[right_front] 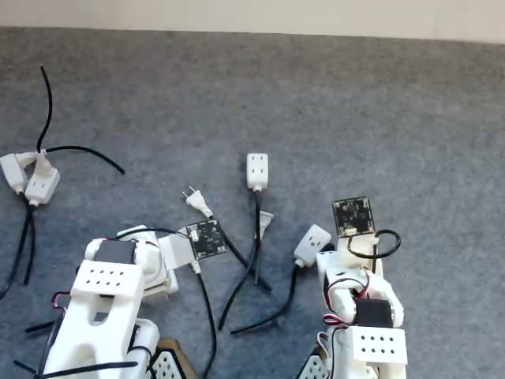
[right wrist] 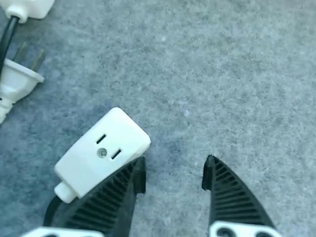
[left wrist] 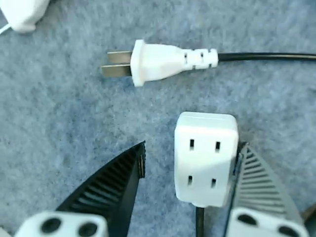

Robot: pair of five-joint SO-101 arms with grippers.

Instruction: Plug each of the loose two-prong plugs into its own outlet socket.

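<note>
Left tool (left wrist: 192,149) is spread wide, straddling a white outlet socket (left wrist: 205,163) on the grey bench (left wrist: 59,113), with a loose plug (left wrist: 158,61) lying near. Right tool (right wrist: 175,165) is part open and holds nothing. A second socket (right wrist: 101,150) lies just beside one finger, outside the gap.

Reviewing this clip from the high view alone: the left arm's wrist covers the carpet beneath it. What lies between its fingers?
Observer: In the left wrist view, a white plastic two-outlet socket block lies slots-up between the left gripper's open fingers, close beside one of them.
Operator: Does the nearby plug line up with it?
Observer: No. The white two-prong plug lies flat beyond the block's far end, apart from it, with its prongs pointing sideways rather than at the slots.
Operator: And the right gripper?
Observer: The right gripper is open over bare grey carpet. The white single-outlet socket lies at the outer side of one finger, not between them.
</note>
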